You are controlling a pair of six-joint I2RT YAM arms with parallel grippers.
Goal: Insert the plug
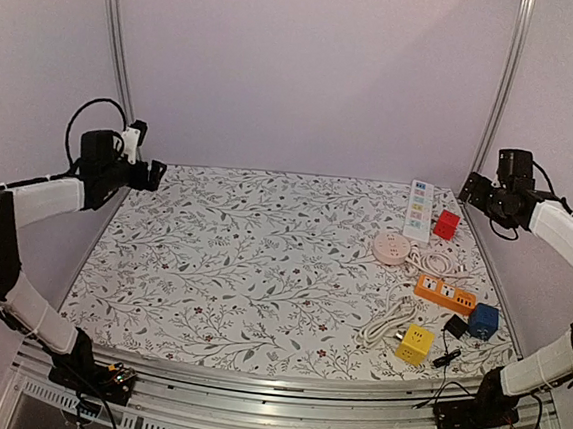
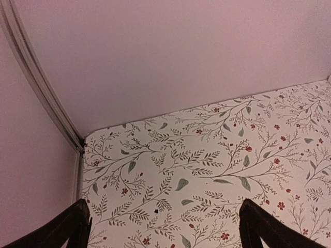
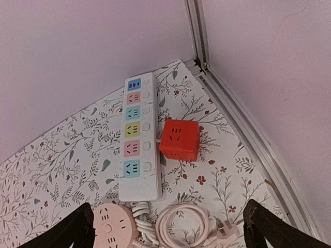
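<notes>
My left gripper (image 1: 155, 175) is open and empty, held high over the table's far left corner; its wrist view (image 2: 164, 204) shows the floral cloth and the pale walls. My right gripper (image 1: 470, 186) is open and empty above the far right corner. Below it (image 3: 168, 206) lie a white power strip (image 3: 137, 139) with coloured sockets, a red cube socket (image 3: 179, 140), a pink round socket (image 3: 111, 227) and a coiled white cable (image 3: 183, 225) ending in a white plug (image 3: 227, 231). None of these touch the fingers.
Down the right side lie the white strip (image 1: 420, 208), red cube (image 1: 447, 225), pink round socket (image 1: 391, 248), an orange strip (image 1: 445, 293), a blue cube (image 1: 483, 321), a black adapter (image 1: 454, 327), a yellow cube (image 1: 416, 343) and its bundled white cord (image 1: 385, 324).
</notes>
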